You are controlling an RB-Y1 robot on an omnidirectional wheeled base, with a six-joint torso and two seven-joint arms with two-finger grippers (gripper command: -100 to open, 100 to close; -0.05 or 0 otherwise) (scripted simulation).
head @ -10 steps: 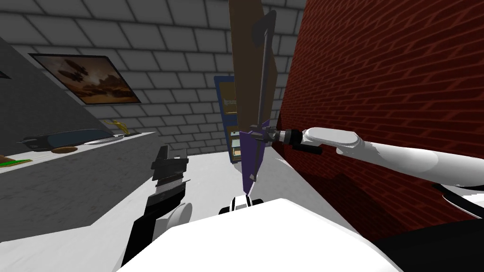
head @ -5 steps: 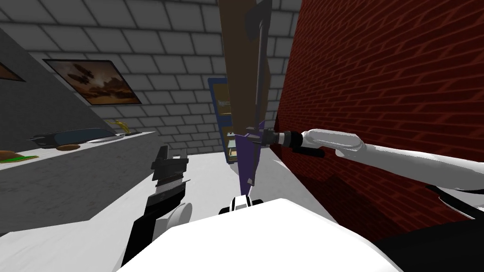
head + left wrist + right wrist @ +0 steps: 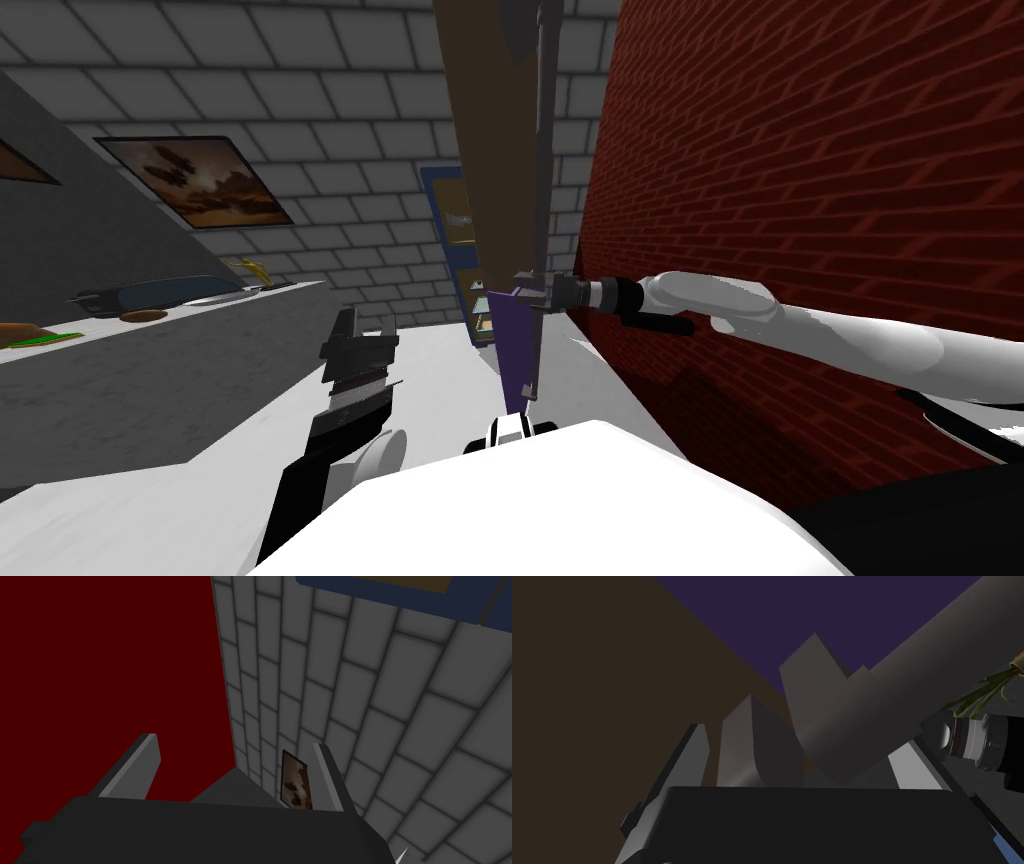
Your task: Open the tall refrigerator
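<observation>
The tall refrigerator's door [image 3: 495, 180] stands edge-on ahead of me, brown above and purple [image 3: 515, 340] below, with a long dark grey handle bar [image 3: 545, 150] running up it. My right gripper [image 3: 535, 292] reaches from the right to the bar's lower end. In the right wrist view the handle [image 3: 862, 711] and its bracket lie between the spread fingers [image 3: 694, 751], and a gap shows beside the bracket. My left gripper [image 3: 368, 320] hangs open and empty low at the left, beside the counter; its fingers [image 3: 150, 761] stand wide apart.
A dark red brick wall [image 3: 800, 200] runs close along my right arm. A grey counter [image 3: 150, 370] with a few small objects lines the left side. A blue shelf unit [image 3: 455, 230] stands behind the door against the grey block wall. White floor [image 3: 440, 370] lies between.
The door's edge and my right hand on its handle have shifted to the left. The left arm has not moved.
</observation>
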